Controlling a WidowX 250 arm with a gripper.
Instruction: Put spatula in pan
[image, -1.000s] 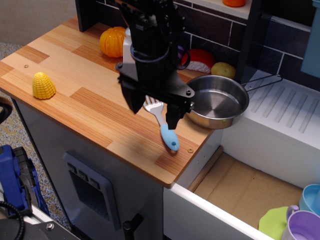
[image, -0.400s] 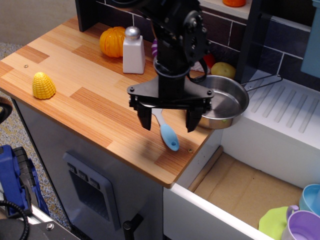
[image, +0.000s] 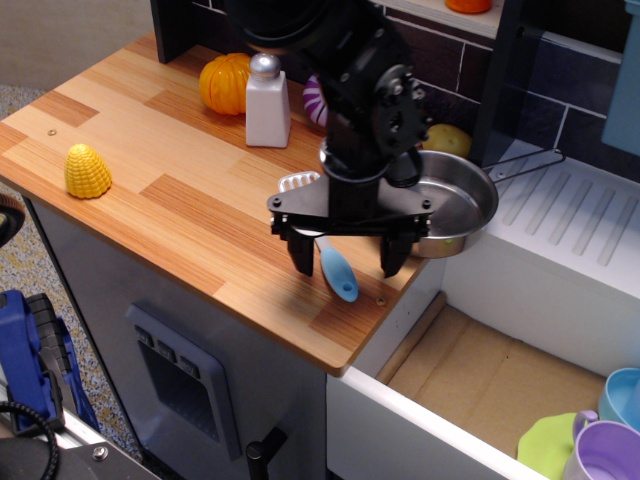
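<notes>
The spatula lies flat on the wooden counter (image: 180, 200). Its light blue handle (image: 339, 274) points toward the front edge, and its white slotted blade (image: 297, 182) shows at the gripper's left. The shiny steel pan (image: 452, 204) sits at the counter's right end, its thin dark handle (image: 525, 163) reaching right over the white sink board. My black gripper (image: 347, 261) is open, its two fingers spread wide on either side of the spatula handle and close above the counter. The arm hides the middle of the spatula and the pan's left rim.
An orange pumpkin (image: 225, 82) and a white salt shaker (image: 267, 102) stand at the back. A yellow corn piece (image: 87, 170) lies at the left. A purple-striped item (image: 316, 100) and a yellowish ball (image: 448, 139) sit behind the arm. Below right are a white sink basin and cups (image: 610, 440).
The gripper has turned so its fingers straddle the spatula handle, shifted slightly right and lower. The shaker is now uncovered. The spatula and pan have not moved.
</notes>
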